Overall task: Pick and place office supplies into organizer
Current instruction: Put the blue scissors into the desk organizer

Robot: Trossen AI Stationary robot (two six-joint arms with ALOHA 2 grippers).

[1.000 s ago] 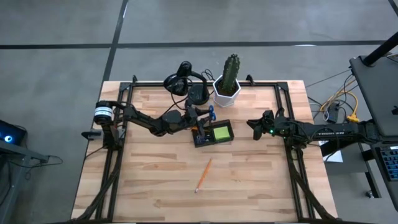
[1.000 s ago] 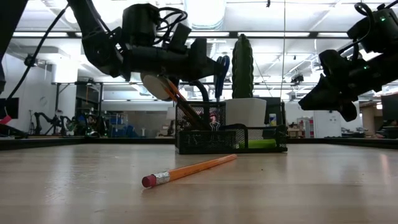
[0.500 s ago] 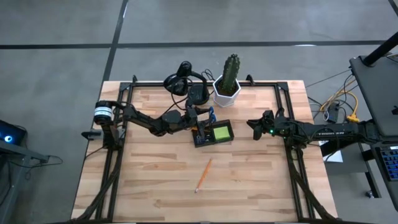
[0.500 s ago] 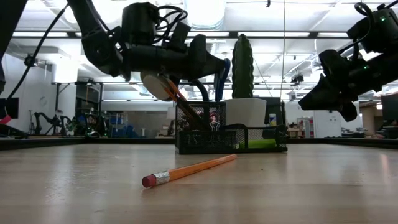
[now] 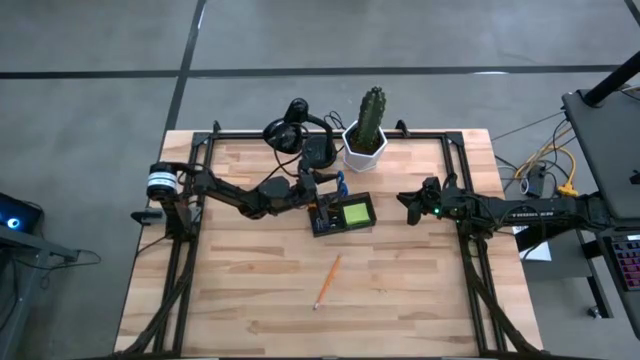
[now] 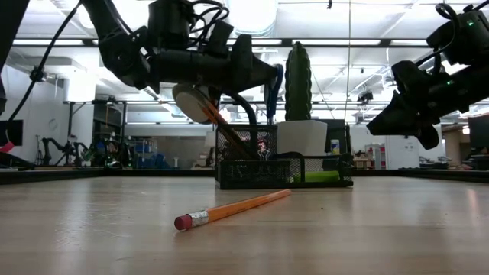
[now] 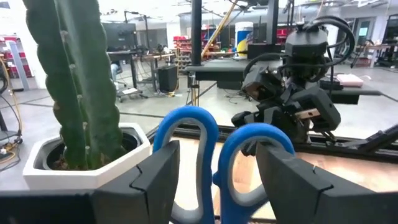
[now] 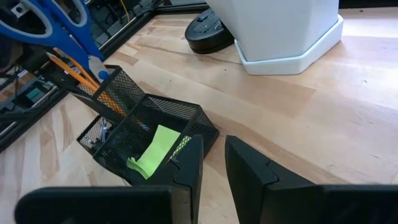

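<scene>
High view first: the wooden table (image 5: 400, 290) lies under both my arms, which reach in from its two sides. A black desk lamp (image 5: 295, 130) and a cactus (image 5: 372, 108) in a white pot (image 5: 365, 145) stand beyond my left hand (image 5: 322, 190), toward the table's far edge. My left hand hovers above one end of the organizer (image 5: 345, 230), a dark mesh tray. Its fingers (image 7: 155, 180) are spread, and the two blue loops of the scissors (image 7: 186, 115) stand upright between them; I cannot tell whether either finger touches a loop. The scissors stand blade-down in the tall cup of the organizer, directly under that hand. Orange pencils (image 8: 93, 87) lean in the same cup beside them. My right hand (image 5: 408, 207) waits above the table on the organizer's other side, a little apart from it. Its fingers are parted by only a narrow gap, and nothing is between them. From that hand's own view the organizer lies just ahead, with the pot further on. One more orange pencil (image 5: 326, 282) lies loose on the table, well apart from both hands, on the near side of the organizer, and in the low view its pink eraser end points toward the camera. A lime-green sticky pad (image 8: 152, 149) sits in the low compartment nearest my right hand. Small metallic bits (image 8: 99, 134) lie in the compartment next to it.
</scene>
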